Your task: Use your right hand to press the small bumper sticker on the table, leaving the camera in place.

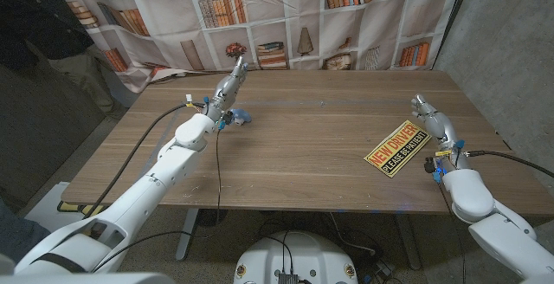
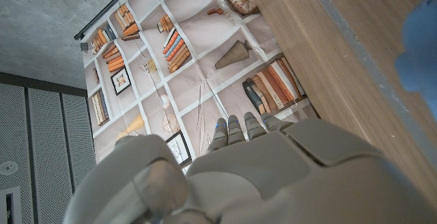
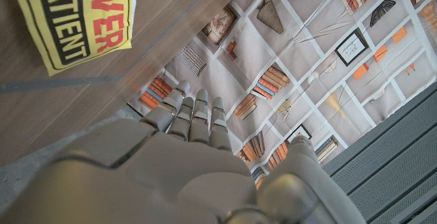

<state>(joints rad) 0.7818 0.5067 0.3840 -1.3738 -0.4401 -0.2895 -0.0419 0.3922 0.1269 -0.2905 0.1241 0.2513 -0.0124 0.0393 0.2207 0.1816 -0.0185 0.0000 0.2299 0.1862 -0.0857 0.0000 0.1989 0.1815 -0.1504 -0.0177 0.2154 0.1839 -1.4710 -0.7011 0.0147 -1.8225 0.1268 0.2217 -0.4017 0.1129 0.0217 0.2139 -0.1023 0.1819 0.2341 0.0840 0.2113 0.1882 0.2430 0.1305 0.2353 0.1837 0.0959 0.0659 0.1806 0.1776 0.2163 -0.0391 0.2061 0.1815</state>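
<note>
a long wooden table (image 1: pixel 294 137) stands before a cloth backdrop (image 1: pixel 294 16) printed with bookshelves, with a grey concrete wall (image 1: pixel 511 33) to the robot's right and a person in dark clothing (image 1: pixel 35 24) at the far left corner. the yellow bumper sticker (image 1: pixel 397 147) lies flat on the right part of the table, turned at an angle, its red and black lettering facing up. the right hand (image 1: pixel 430 118) is raised just beside the sticker's far right end, fingers straight and close together, holding nothing; it does not touch the sticker. in the right wrist view the sticker (image 3: pixel 75 19) lies apart from the fingertips (image 3: pixel 194 104), which reach toward the backdrop. the left hand (image 1: pixel 230 83) is raised over the far left part of the table, fingers stretched out toward the backdrop and holding nothing. a small blue object (image 1: pixel 241 117), too blurred to name, lies just beside the left wrist. bare wood runs between the two arms, and the sticker sits near the table's front edge, with open wood beyond it toward the far edge.
</note>
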